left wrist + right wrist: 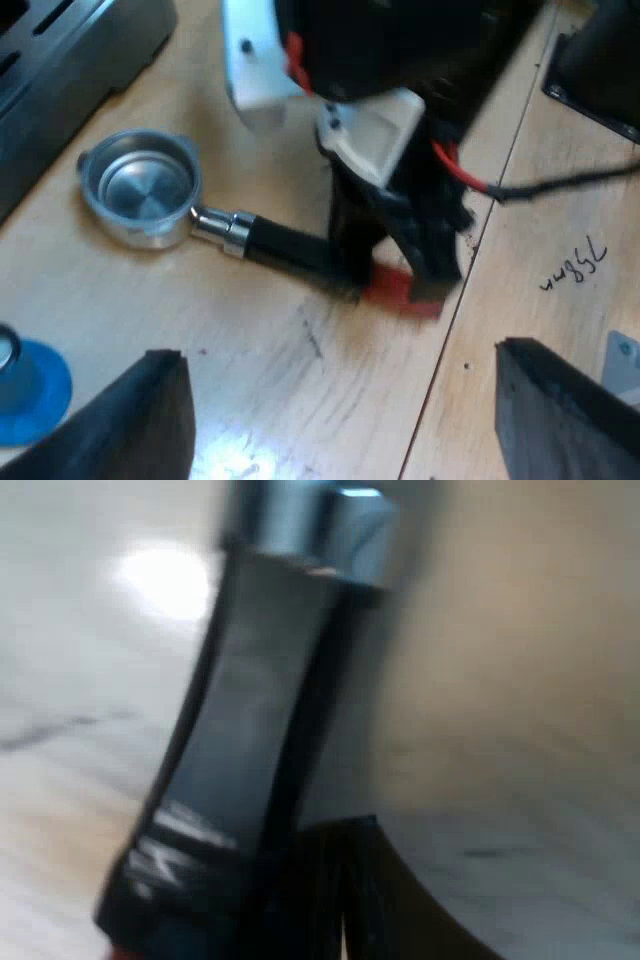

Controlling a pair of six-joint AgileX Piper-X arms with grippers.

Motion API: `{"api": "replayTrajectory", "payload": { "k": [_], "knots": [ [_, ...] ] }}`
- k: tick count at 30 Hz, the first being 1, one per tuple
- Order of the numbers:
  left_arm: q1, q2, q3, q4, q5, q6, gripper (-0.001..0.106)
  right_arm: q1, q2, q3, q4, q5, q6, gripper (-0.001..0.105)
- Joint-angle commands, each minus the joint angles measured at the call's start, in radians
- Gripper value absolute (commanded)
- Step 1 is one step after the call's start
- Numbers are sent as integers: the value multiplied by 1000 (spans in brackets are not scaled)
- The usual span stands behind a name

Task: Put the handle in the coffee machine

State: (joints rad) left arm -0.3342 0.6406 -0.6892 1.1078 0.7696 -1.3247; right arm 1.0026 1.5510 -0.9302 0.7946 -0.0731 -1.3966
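- On the wooden tabletop (250, 340): the metal holder (140, 185) lies flat and loose, not locked into the machine. Its round basket faces up, and a bare, shiny metal floor shows inside.
- Handle (285, 245): dark, joined to the basket by a bright metal collar (225, 228) and finishing in a red end (400, 292). It rests on the wood, with the red end close to a seam between two boards.
- Right gripper (390, 275): set down over the handle, just before the red end. In the right wrist view the dark handle runs very close by, with the collar at its far end and a sliver of red at its near end. Whether the gripper is clamped on the handle cannot be told.
- Left gripper (340, 350): spread wide, holding nothing, hanging above bare wood near the holder and apart from it.
- Espresso machine (70, 60): one edge of grey housing with a dark slotted surface, near the basket and not touching it.
- Blue tamper (30, 385): its round blue base sits on the wood, apart from the basket.
- Dark boxy object (600, 60): stands on the wood beyond the seam, far from the basket. What it is cannot be told.
- Writing: one handwritten mark (575, 265) in dark ink on the board beyond the seam, seen upside down. It reads roughly "78mm", and the last letters are uncertain.
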Motion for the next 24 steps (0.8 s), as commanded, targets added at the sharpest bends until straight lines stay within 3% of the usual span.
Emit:
{"api": "replayTrajectory", "payload": {
  "k": [1,13,19,24],
  "knots": [
    [27,-3,-6,40,6,27,66,56,8,-1,-86,-45,33,0],
    [29,-3,-6,53,6,28,66,120,31,-1,-423,-36,208,0],
    [74,-3,-6,55,6,28,66,120,92,-1,-543,-36,276,0],
    [78,-3,-6,75,6,28,66,120,114,-1,-582,-38,279,0]
  ]
}}
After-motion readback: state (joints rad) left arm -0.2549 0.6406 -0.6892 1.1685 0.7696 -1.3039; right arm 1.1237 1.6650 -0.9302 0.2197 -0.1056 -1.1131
